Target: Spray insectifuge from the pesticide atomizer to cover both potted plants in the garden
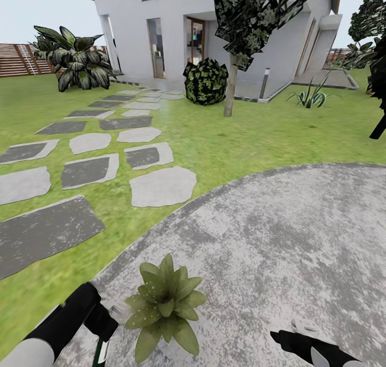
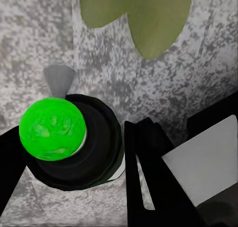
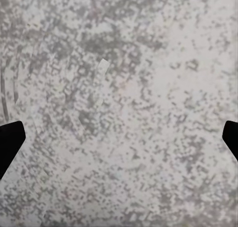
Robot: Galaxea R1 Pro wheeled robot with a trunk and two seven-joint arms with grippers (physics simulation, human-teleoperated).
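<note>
While the left hand (image 1: 102, 324) grips the pesticide atomizer (image 1: 100, 351), leaves sit beside.

head view high over the patio (image 1: 279, 238), toward the house (image 1: 214, 29); both wrist views close above it

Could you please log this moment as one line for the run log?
left gripper: shut on atomizer | potted plant: beside it on patio | right gripper: open, over bare stone

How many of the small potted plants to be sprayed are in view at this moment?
1. The potted plant sits at the near edge of the round stone patio, just beside the left hand; its leaves also show in the left wrist view. The second may lie outside the pictures.
</note>
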